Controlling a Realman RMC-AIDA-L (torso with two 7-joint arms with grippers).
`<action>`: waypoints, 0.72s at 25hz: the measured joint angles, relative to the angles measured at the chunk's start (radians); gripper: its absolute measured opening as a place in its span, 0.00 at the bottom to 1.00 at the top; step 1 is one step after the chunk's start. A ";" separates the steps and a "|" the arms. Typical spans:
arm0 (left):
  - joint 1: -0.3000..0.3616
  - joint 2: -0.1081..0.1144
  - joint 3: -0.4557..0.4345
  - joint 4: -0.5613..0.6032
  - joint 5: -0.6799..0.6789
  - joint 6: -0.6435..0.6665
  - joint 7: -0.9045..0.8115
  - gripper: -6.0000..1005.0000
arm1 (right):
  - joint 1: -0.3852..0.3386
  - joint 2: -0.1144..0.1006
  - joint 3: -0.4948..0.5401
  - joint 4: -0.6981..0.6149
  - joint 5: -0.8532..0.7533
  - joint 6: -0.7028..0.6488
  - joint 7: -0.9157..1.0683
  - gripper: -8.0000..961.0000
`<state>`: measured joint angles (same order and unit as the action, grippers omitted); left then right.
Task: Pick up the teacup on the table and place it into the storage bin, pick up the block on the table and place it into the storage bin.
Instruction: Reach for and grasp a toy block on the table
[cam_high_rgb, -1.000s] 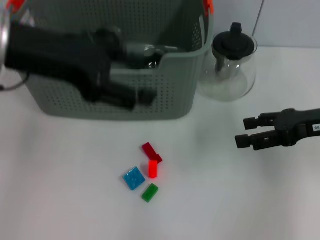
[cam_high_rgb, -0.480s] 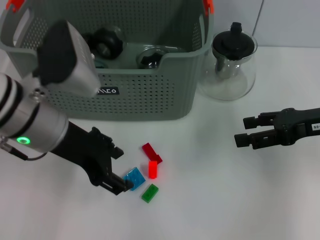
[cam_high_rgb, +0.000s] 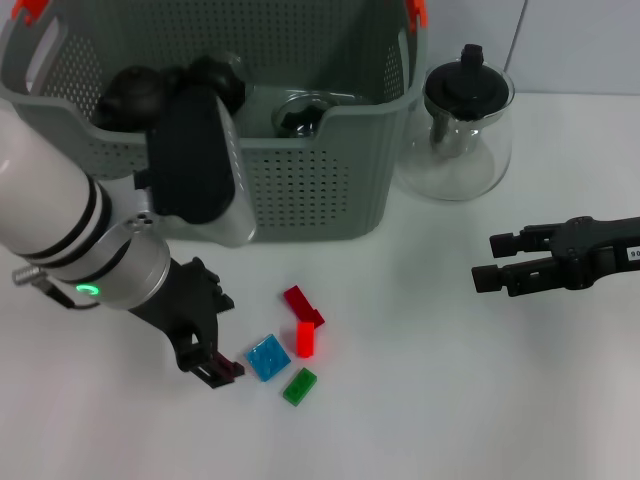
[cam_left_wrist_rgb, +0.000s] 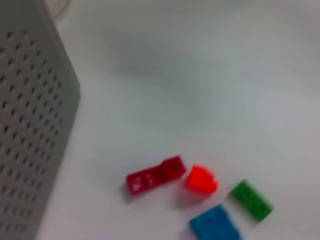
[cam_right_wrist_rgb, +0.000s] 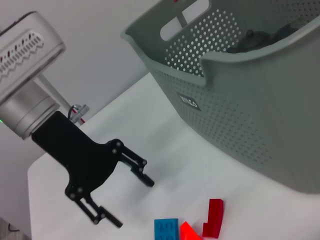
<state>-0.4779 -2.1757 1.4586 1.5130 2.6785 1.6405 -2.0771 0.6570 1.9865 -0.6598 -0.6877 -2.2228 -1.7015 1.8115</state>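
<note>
The grey storage bin (cam_high_rgb: 300, 190) stands at the back, a teacup (cam_high_rgb: 300, 112) apparently already inside. The left gripper (cam_high_rgb: 208, 345), jaws spread wide and empty, hovers just beside the blue block (cam_high_rgb: 268, 357); the right gripper (cam_high_rgb: 483, 262) waits open, well apart. The red (cam_high_rgb: 303, 303), orange (cam_high_rgb: 306, 338) and green (cam_high_rgb: 299, 385) blocks crowd close, so closing might nudge neighbours or pinch two.

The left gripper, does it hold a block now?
No, the left gripper is open and empty, beside the blue block.

I see a plain white table (cam_high_rgb: 450, 400) filling most of my head view. Behind it stands a pale grey wall (cam_high_rgb: 580, 40), evenly lit, with soft shadows.
</note>
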 joint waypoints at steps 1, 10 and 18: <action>-0.004 0.000 0.016 0.008 0.024 -0.002 0.023 0.78 | 0.000 0.000 0.000 0.000 0.000 -0.001 0.003 0.98; -0.050 0.002 0.168 0.056 0.100 0.008 0.239 0.78 | 0.010 0.006 0.017 0.001 0.000 0.002 0.029 0.98; -0.104 0.003 0.331 -0.012 0.144 -0.035 0.395 0.78 | 0.015 0.017 0.039 0.001 0.000 0.016 0.051 0.98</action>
<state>-0.5822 -2.1731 1.7896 1.5011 2.8222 1.6051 -1.6816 0.6722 2.0033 -0.6206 -0.6864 -2.2227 -1.6852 1.8624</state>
